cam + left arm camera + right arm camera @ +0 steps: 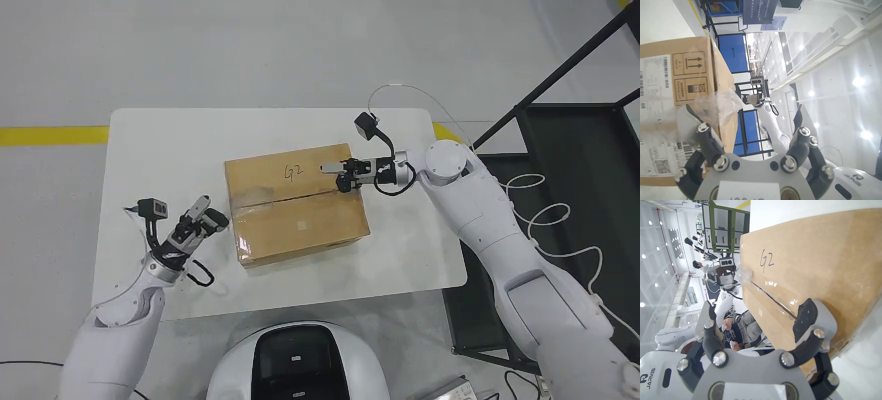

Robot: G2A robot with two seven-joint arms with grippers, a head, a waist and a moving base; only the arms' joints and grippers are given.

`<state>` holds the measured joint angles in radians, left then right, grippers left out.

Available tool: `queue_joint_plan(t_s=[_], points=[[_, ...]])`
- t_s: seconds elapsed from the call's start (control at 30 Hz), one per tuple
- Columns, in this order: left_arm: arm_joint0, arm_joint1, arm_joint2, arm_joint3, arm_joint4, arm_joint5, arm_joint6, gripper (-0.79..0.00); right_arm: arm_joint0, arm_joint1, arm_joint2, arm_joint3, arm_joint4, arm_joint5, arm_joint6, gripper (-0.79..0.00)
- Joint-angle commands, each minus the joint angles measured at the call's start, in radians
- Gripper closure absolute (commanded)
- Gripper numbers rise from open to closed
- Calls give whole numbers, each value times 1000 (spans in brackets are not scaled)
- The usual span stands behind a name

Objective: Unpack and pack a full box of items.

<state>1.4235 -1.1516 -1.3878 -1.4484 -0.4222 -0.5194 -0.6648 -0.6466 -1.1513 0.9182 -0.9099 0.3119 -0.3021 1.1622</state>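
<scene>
The cardboard box [295, 205] sits closed on the white tabletop [160, 150], between the two hands. The right hand [757, 303] is open, jaws spread wide, at the near end of the box's lid. One padded finger [806, 317] lies on the lid right over the taped centre seam [772, 298], while the other is raised in the air above the lid. Ahead of this hand the seam runs away across the lid to a piece of crumpled clear tape [743, 274] sticking up at the far end. A handwritten mark [767, 260] lies just beside the seam. The left hand [742, 109] is open too, gripping nothing, and sits just beside the box's opposite side wall. That labelled wall is right ahead of one of its fingers [689, 121], and the crumpled clear tape [719, 106] bulges off the wall's upper edge there. Whether the finger touches the tape I cannot tell.
</scene>
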Motion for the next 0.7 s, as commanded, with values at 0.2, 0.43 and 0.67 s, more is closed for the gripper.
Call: queue_joint_plan(t_s=[0.2, 0.43, 0.67], points=[[17, 2, -7, -99, 23, 16, 6, -785, 0, 0, 0, 0, 0, 0, 0, -785], [108, 11, -56, -159, -33, -63, -41, -785, 0, 0, 0, 0, 0, 0, 0, -785], [231, 27, -225, -142, -129, -171, -31, -785, 0, 0, 0, 0, 0, 0, 0, -785]])
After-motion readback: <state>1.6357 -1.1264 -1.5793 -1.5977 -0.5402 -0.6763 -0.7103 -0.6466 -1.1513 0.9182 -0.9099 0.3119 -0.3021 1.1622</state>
